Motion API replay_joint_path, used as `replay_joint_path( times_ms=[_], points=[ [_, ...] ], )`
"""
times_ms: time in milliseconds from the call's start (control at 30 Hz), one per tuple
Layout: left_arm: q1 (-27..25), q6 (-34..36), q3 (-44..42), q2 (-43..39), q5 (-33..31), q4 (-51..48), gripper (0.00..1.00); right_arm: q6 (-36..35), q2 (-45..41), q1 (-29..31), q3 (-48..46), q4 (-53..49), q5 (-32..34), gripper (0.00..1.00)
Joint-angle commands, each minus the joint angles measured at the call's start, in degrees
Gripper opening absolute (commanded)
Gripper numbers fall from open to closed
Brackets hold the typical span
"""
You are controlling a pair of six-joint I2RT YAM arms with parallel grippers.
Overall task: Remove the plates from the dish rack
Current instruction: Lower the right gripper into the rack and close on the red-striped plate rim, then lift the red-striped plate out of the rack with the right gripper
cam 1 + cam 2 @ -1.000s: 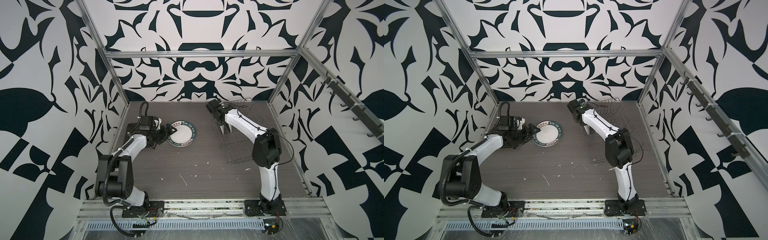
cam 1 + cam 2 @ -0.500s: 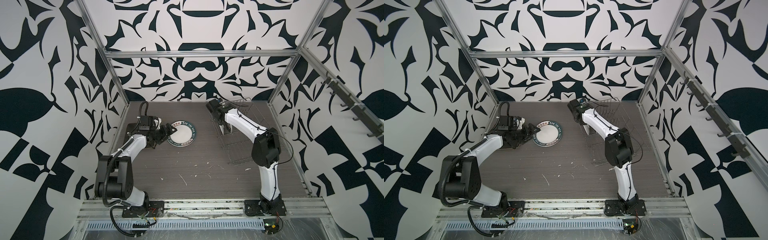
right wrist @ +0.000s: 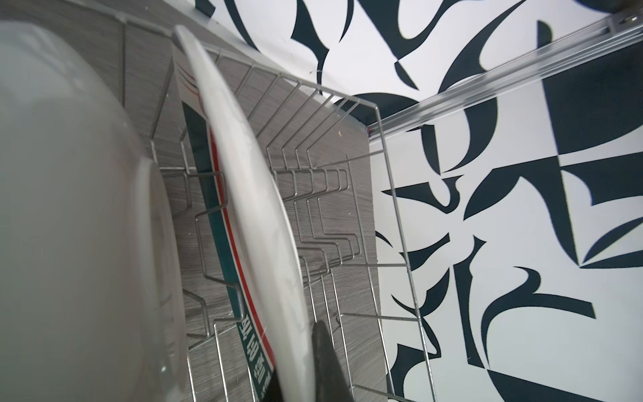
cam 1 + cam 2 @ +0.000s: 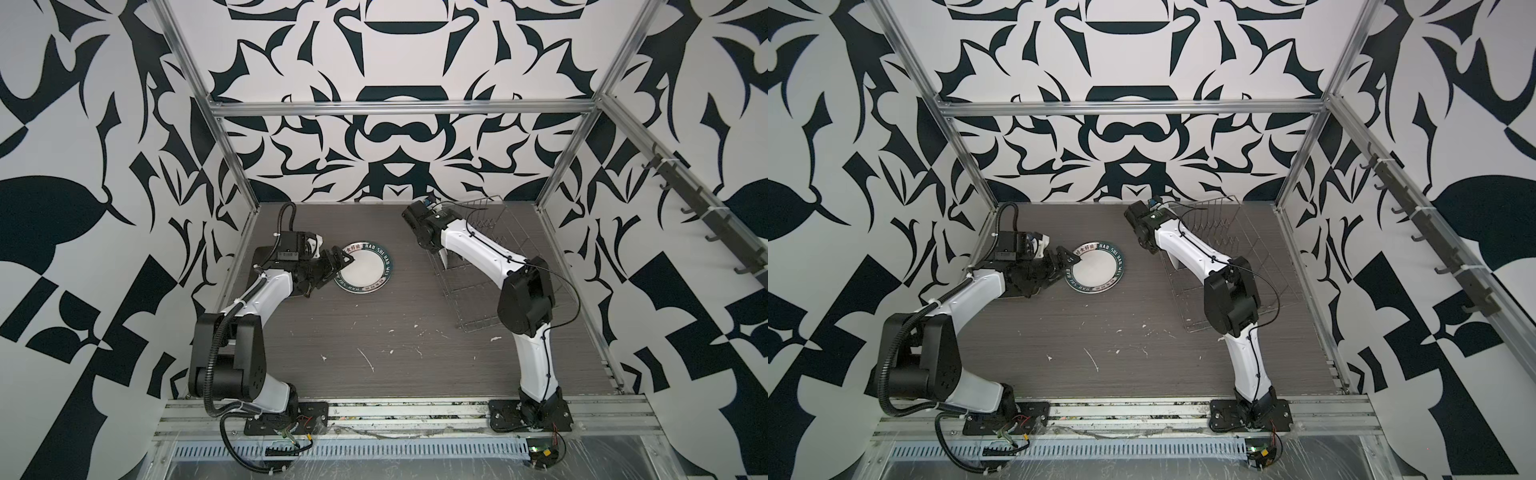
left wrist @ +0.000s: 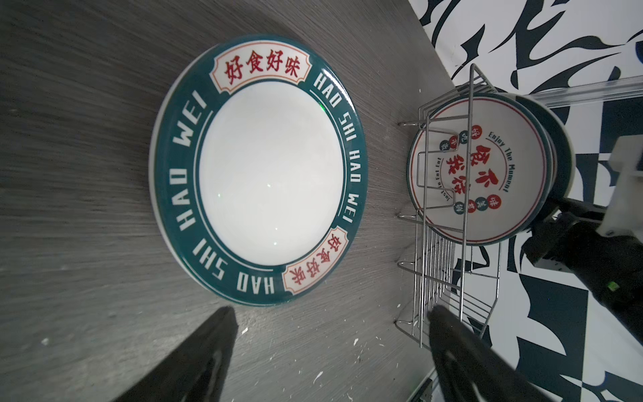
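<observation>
A round white plate (image 4: 363, 268) (image 4: 1096, 269) (image 5: 259, 170) with a dark teal lettered rim lies flat on the table at the left. My left gripper (image 4: 334, 272) (image 4: 1065, 272) (image 5: 330, 313) hovers at its near edge, open and empty. The silver wire dish rack (image 4: 478, 307) (image 4: 1279, 291) (image 5: 462, 296) (image 3: 348, 209) stands at the right. Plates stand upright at its far end, the front one (image 5: 476, 177) with red characters. My right gripper (image 4: 441, 254) (image 4: 1173, 259) (image 3: 299, 376) is shut on the rim of the teal-rimmed plate (image 3: 250, 195) (image 5: 560, 146) behind it.
Patterned walls and metal frame posts close in the table on three sides; the rack sits near the right wall (image 4: 582, 257). A blurred white plate (image 3: 69, 209) fills the space beside the held one. White flecks (image 4: 368, 361) dot the wooden table top.
</observation>
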Motion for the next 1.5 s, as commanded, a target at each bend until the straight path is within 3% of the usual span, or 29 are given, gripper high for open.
replay_joint_path(
  times_ms=[0,1067,1467],
  points=[
    [-0.2,0.6,0.5,-1.5,0.3,-1.6,0.91,-0.3,-2.2,0.3,2.8,0.5,4.4,0.00],
    [-1.9,-0.1,0.7,-5.3,-0.8,-3.5,0.91,-8.9,-10.1,3.9,5.3,3.7,10.0,0.00],
    [-4.7,-1.4,0.2,-10.5,-2.7,-4.6,0.91,-11.7,-21.3,8.6,-1.3,10.2,12.5,0.00]
  ],
)
